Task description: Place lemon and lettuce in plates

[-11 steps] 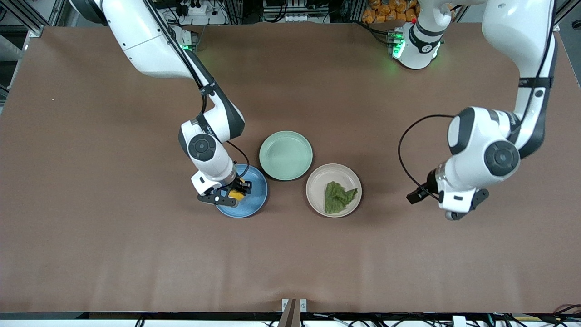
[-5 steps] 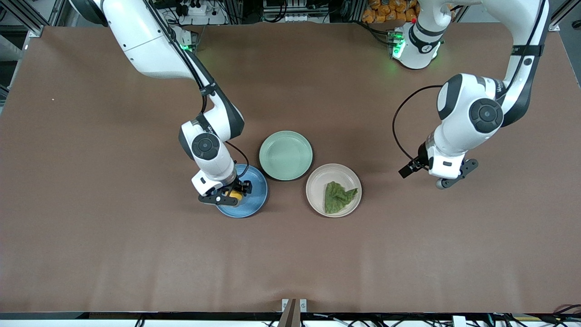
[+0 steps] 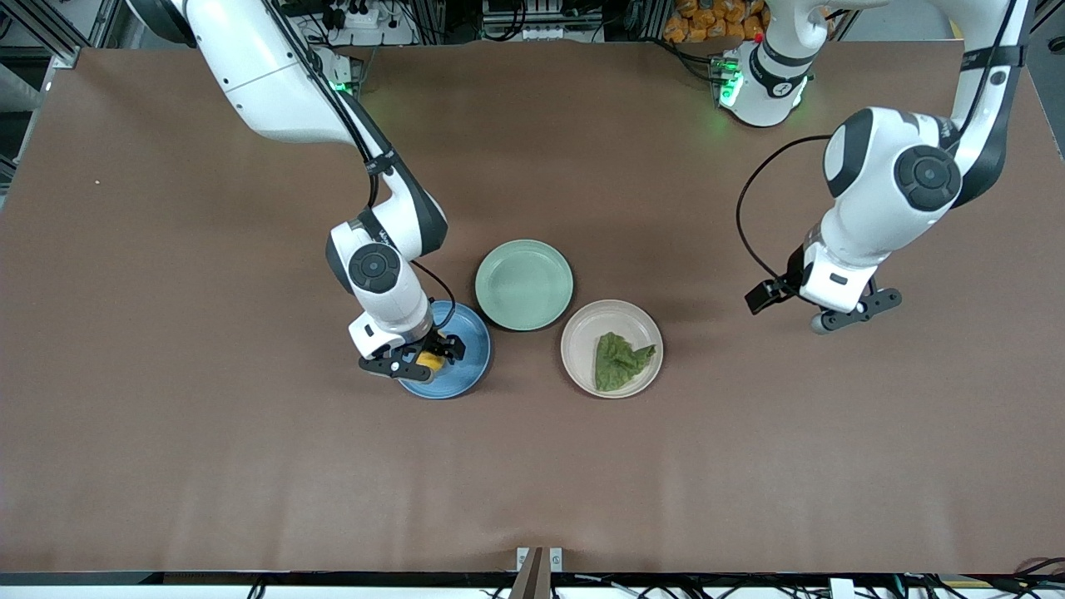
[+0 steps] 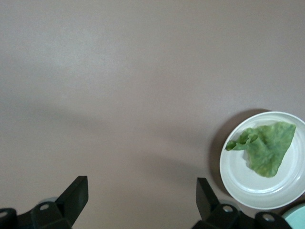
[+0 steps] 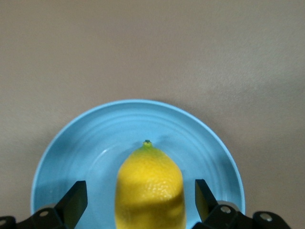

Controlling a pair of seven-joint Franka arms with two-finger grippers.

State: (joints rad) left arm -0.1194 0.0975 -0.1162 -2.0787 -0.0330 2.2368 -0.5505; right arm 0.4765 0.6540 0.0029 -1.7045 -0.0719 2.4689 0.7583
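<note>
The right hand (image 3: 420,359) is low over the round blue plate (image 3: 463,366), fingers spread wide on either side of the small oval yellow lemon (image 5: 150,188), which lies in that plate. The left hand (image 3: 844,314) hangs open above bare brown table (image 3: 208,466). The wrinkly dark green lettuce leaf (image 3: 618,360) lies in the round beige-pink plate (image 3: 584,337).

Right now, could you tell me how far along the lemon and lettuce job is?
Nearly finished. Done: the lettuce lies in the beige plate, and the left gripper hangs open over bare table toward the left arm's end. In hand: the lemon sits over the blue plate between the right gripper's open fingers, which do not touch it. Left: lifting that gripper away.
</note>
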